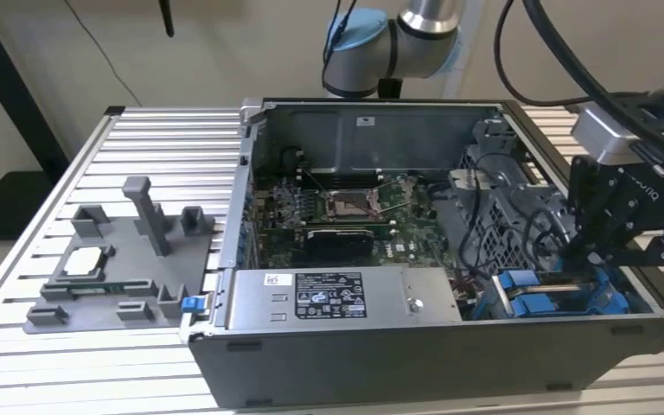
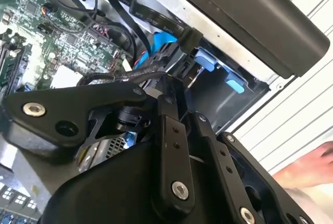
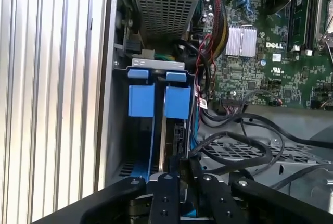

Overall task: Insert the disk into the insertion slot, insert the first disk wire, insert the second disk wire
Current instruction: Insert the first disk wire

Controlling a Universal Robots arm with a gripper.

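The arm comes in from above the far side of the open computer case and bends down over the corner at the exterior view's right. There the gripper points steeply down into the case, just above the blue plastic parts. In both wrist views the gripper has its jaws drawn narrow, nearly together. Its own black links hide whether anything is pinched between them. One insertion slot shows in the first wrist view, directly in front of the gripper, with two blue tabs side by side at its far end. The disk stands on edge inside that slot as a dark slab beside a thin blue rail. Its flat face is turned out of sight and its near end is covered by the gripper. Several black cables loop over the perforated metal wall beside the slot, and where they end cannot be made out. One grey power-supply box sits along the case's near side, and one circuit board lies on its floor. One grey fixture rests on the slatted table, close beside the case. In the second wrist view a blurred pinkish shape, cut off at the edge, may be a person's hand.
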